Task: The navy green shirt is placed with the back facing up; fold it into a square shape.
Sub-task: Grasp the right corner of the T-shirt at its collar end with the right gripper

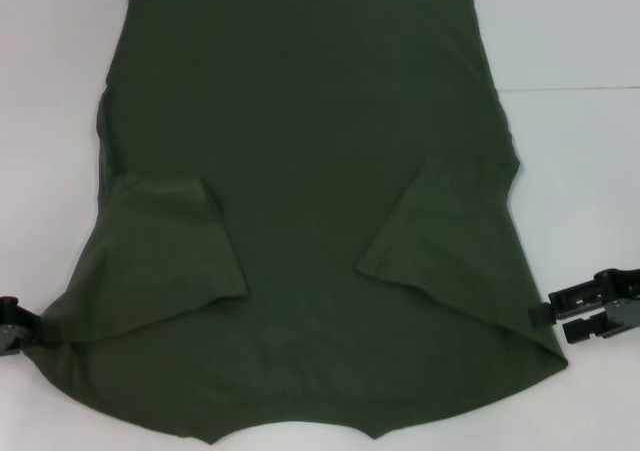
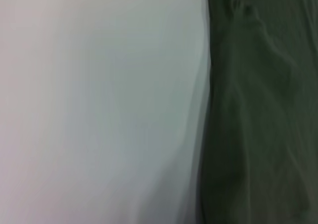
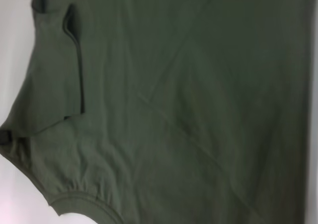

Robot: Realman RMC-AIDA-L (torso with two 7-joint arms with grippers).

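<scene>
Tabletop (image 1: 580,41): you are looking at a plain white surface carrying the whole garment, with bare margins showing on both sides.
Navy green shirt (image 1: 300,121): it is lying spread flat across the middle of the tabletop, collar end nearest the robot, hem at the far edge.
Progress: you are seeing both short sleeves already turned inward onto the body, the left sleeve (image 1: 165,246) as a broad flap and the right sleeve (image 1: 430,226) as a narrower one. The body itself is not yet folded, so I judge the side folds and the lengthwise fold are still waiting; you are early in the job.
Right end effector (image 1: 560,321): it is sitting low at the shirt's right edge near the shoulder, its black fingers standing apart with a gap between them, just beside the cloth and gripping nothing.
Left end effector (image 1: 22,326): it is resting at the shirt's left shoulder corner, where the fabric is bunching toward it; its fingers are closed on the cloth.
</scene>
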